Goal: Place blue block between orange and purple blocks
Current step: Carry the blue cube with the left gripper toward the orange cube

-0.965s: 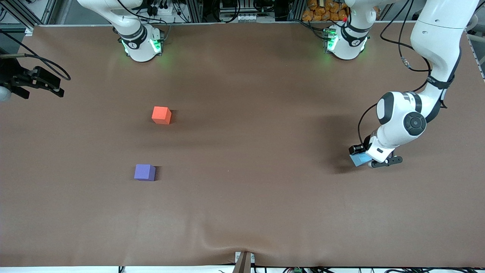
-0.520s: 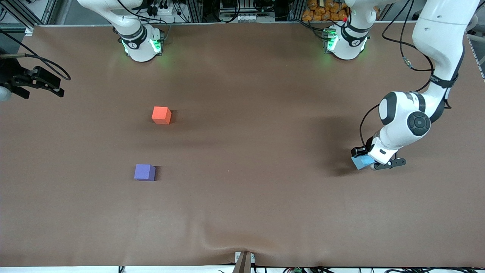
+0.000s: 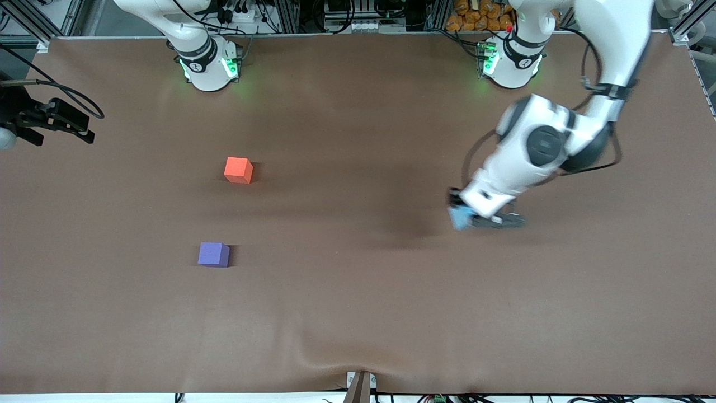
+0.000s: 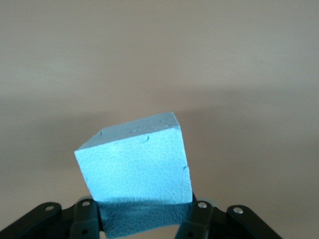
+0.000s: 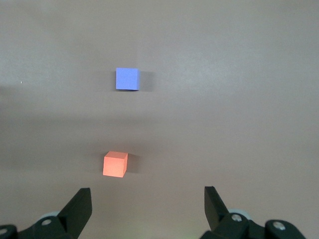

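Note:
My left gripper [image 3: 469,218] is shut on the light blue block [image 3: 460,217] and holds it over bare table, toward the left arm's end. In the left wrist view the blue block [image 4: 137,164] sits tilted between the fingers of that gripper [image 4: 147,219]. The orange block [image 3: 238,169] and the purple block [image 3: 213,254] rest on the table toward the right arm's end, the purple one nearer the front camera, with a gap between them. My right gripper [image 5: 146,195] is open and empty, high above the table, looking down on the orange block [image 5: 115,164] and the purple block [image 5: 127,78].
The brown table cover [image 3: 358,313] has a wrinkle at its front edge. A black device with a cable [image 3: 53,118] juts in at the right arm's end. Both arm bases stand along the table's back edge.
My left arm has swung with the blue block away from the left arm's end, toward the middle of the table. The orange and purple blocks have not moved.

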Robot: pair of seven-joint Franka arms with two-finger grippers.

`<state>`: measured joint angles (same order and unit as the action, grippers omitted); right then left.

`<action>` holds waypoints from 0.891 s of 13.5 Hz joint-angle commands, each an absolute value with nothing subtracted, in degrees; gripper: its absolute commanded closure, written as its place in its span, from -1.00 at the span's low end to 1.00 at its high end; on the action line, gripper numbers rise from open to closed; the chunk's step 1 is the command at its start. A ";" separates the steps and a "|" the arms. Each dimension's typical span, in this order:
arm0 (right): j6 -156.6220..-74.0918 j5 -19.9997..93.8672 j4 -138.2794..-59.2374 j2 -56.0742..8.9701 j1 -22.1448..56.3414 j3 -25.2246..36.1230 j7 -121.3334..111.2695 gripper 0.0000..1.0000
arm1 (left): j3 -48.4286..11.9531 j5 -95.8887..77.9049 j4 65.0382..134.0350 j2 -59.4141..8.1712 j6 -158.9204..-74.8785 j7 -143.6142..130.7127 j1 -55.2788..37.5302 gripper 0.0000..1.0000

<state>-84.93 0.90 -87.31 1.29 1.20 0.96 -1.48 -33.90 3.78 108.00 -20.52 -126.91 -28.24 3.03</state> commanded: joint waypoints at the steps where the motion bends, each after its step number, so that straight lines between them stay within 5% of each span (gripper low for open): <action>1: -84.64 0.53 -87.19 1.14 0.62 0.62 -1.85 -1.00 | -33.31 5.01 96.37 -30.73 -125.60 -30.84 -7.96 1.00; 4: -84.73 0.53 -87.19 1.14 0.79 0.62 -1.85 -1.00 | -29.37 5.01 84.67 -39.61 -125.60 -30.94 -19.12 1.00; 7: -84.90 0.53 -86.75 -0.51 0.62 0.62 -1.76 -1.00 | -17.97 4.40 75.09 -46.56 -126.30 -33.12 -34.84 1.00; 10: -85.08 -0.17 -86.75 -1.75 1.23 0.62 -2.02 -1.00 | -10.82 4.22 70.67 -52.98 -134.70 -41.28 -45.59 1.00; 11: -84.99 -0.18 -86.75 -2.02 1.58 0.44 -2.02 -1.00 | -10.46 4.22 70.75 -53.52 -136.13 -42.79 -46.14 0.66; 12: -84.82 -0.18 -86.75 -2.11 2.10 0.35 -1.85 -1.00 | -10.46 4.22 70.84 -53.61 -136.32 -44.19 -46.32 -0.98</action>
<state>-85.15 0.89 -87.50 -1.50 1.38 0.80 -1.54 -11.45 3.78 73.90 -51.60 -135.59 -41.74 -45.92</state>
